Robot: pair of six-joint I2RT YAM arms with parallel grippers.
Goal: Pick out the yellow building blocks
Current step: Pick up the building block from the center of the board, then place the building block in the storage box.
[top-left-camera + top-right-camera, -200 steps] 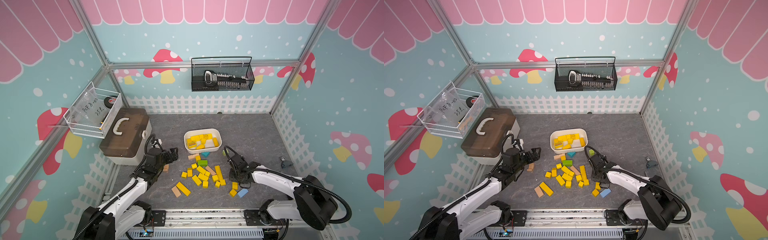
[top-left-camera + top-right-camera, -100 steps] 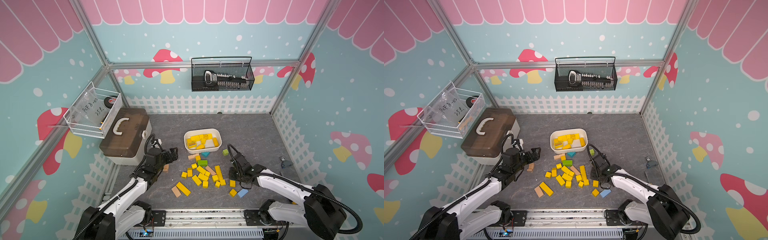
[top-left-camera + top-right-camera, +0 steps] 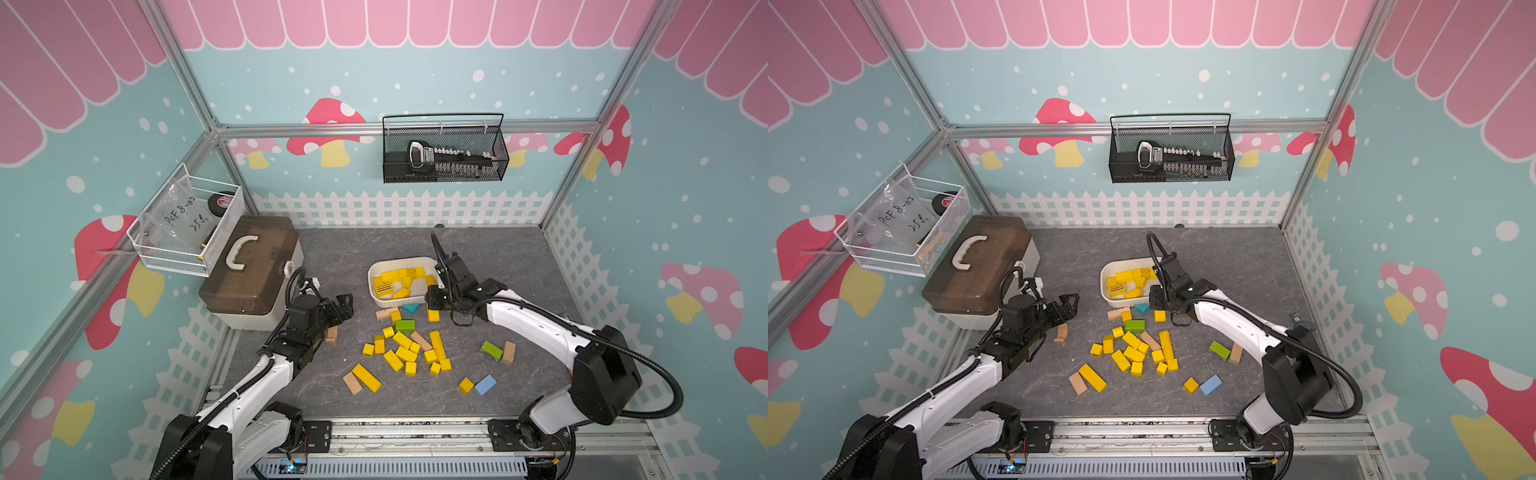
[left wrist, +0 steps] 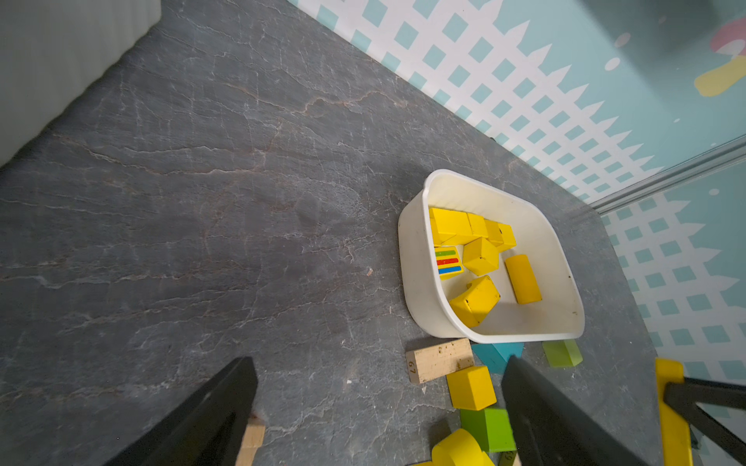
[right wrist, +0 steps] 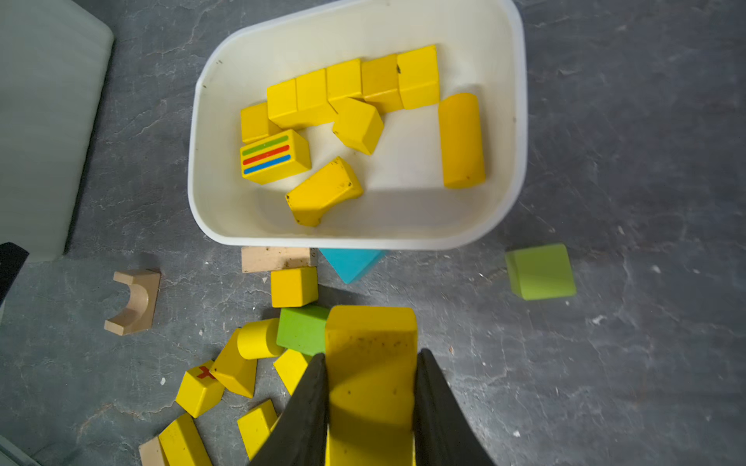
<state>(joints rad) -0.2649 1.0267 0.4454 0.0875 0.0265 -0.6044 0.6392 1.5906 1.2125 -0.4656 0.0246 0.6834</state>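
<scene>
Closest to the rail, a long yellow bar lies touching a tan block. Off to the side, a yellow cube sits just beside a blue block. None of that has been sorted yet.

Next out is the main scatter of yellow building blocks, over a dozen cubes, bricks and one long bar. They are loose on the slate with a green block and tan pieces mixed in. That is the bulk of what is left.

Now the arms. The left gripper hangs with its jaws spread wide and nothing between them, off to the side of the pile. The right gripper is clamped on a yellow brick, fingers pressed to both its sides. It is just short of the white tub, so this looks like a delivery in hand.

In the tub, roughly ten yellow pieces are already banked, the striped block among them. No green, blue or tan has strayed in.

Farthest back on the left stands the brown-lidded toolbox, closed.

Call it a bit under halfway.
</scene>
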